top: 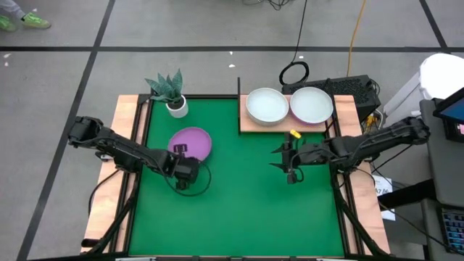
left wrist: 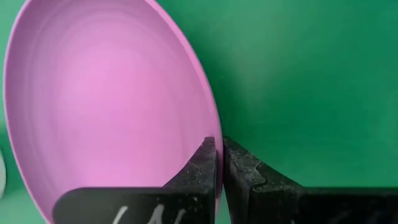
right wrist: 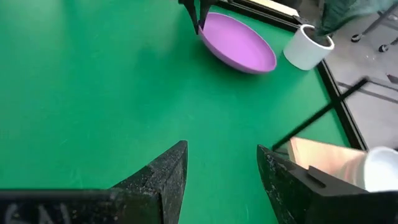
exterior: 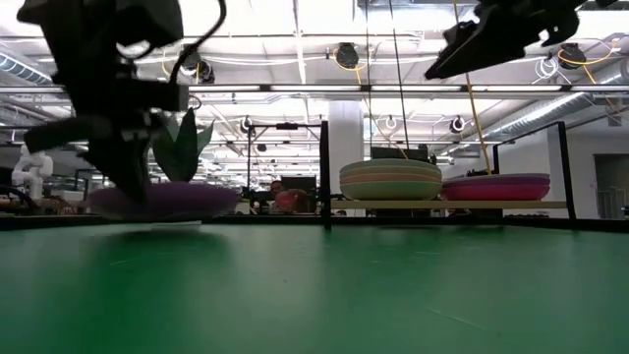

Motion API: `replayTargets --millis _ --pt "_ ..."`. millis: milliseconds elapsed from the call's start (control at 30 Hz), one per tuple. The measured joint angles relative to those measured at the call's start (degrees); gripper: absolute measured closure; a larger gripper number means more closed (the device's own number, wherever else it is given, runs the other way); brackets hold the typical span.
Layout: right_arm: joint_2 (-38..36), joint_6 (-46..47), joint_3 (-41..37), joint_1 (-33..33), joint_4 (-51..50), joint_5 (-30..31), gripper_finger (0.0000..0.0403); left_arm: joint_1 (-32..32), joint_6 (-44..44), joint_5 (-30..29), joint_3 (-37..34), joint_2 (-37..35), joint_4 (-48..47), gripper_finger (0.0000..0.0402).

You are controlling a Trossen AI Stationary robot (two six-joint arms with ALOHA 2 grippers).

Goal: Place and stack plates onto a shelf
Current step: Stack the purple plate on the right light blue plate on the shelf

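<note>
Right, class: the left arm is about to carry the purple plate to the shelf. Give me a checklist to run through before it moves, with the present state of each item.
1. Left hand shut on the purple plate's rim: ok.
2. Plate lifted off the mat: ok; the low view shows it just above the mat.
3. Right hand clear of the route: not ok; it hangs open between plate and shelf.
4. Stacks on the shelf sit level: ok.
5. Plant pot clear of the plate: ok, apart.

One purple plate (top: 191,142) at centre left, two plate stacks (top: 267,105) (top: 312,104) upper right on one shelf (top: 250,126), one plant pot (top: 177,106), two claws (top: 178,150) (top: 289,162).
</note>
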Motion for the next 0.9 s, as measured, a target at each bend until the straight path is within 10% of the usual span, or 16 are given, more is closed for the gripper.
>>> replayTargets --millis 900 --pt "32.7 -16.94 2.91 0.18 31.75 -11.93 0.0229 -5.85 40.22 11.45 8.76 1.76 12.48 0.0391"
